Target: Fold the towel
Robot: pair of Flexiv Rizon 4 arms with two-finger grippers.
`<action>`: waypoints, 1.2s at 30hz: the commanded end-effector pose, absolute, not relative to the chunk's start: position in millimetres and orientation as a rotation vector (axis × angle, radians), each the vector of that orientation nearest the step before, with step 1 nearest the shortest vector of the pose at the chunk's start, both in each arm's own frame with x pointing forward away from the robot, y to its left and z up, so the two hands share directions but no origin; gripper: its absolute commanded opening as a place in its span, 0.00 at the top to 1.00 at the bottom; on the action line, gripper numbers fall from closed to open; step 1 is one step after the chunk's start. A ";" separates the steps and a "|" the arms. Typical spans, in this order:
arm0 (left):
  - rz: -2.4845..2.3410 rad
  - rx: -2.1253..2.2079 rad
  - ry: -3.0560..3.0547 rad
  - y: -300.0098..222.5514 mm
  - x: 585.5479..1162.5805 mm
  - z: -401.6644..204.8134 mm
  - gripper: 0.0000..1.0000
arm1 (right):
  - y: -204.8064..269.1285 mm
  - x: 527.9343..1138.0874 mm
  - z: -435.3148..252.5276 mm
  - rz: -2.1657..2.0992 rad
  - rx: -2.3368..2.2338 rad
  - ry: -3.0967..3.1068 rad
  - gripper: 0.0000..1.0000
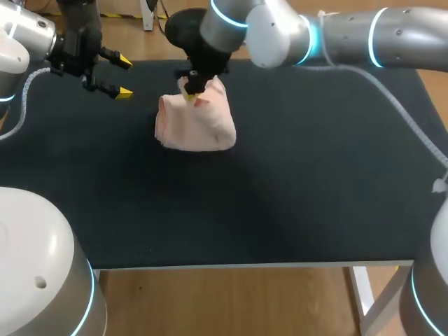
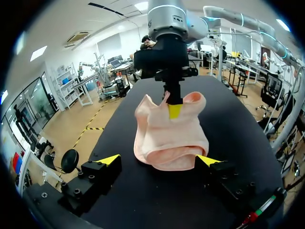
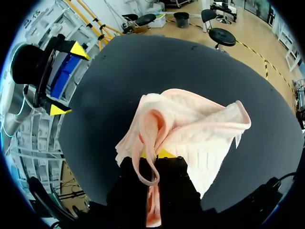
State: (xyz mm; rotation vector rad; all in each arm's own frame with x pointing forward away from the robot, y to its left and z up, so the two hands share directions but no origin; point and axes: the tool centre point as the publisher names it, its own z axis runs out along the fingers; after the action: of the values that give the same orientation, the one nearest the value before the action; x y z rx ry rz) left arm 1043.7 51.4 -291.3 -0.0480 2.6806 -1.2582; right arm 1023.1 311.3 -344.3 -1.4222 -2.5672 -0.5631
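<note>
Head view has the right gripper (image 1: 190,91) pinched shut on the bunched top edge of the pink towel (image 1: 199,124) — the cloth slumps from its fingers onto the black table (image 1: 294,182) beneath. Nearby, the left gripper (image 1: 120,77) hovers spread wide, holding nothing — the towel lies just ahead of its tips.

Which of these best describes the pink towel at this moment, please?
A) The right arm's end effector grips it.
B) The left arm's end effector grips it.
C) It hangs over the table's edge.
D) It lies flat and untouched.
A: the right end effector is shut on the top of the bunched towel, while the left end effector stands open and apart from it.
</note>
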 end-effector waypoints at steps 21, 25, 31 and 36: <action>-1.259 -0.045 2.676 51.4 1043.3 -292.5 0.00 | 342.9 1026.7 -371.0 -0.461 -1.366 -2.588 1.00; -1.259 -0.045 2.676 51.4 1043.3 -292.5 0.00 | 345.0 1025.6 -370.0 -0.553 -1.324 -2.533 0.79; -1.259 -0.045 2.676 51.4 1043.3 -292.5 0.00 | 336.7 1023.3 -368.0 -0.624 -1.271 -2.487 0.00; -1.259 -0.045 2.676 51.4 1043.3 -292.5 0.00 | 332.5 1023.1 -360.5 -0.732 -1.242 -2.459 0.00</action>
State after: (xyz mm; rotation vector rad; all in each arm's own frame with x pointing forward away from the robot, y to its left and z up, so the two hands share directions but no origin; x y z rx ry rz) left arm 1043.7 51.3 -291.3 -0.0480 2.6805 -1.2582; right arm 1029.4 341.4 -361.3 -1.2626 -2.4867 -0.6616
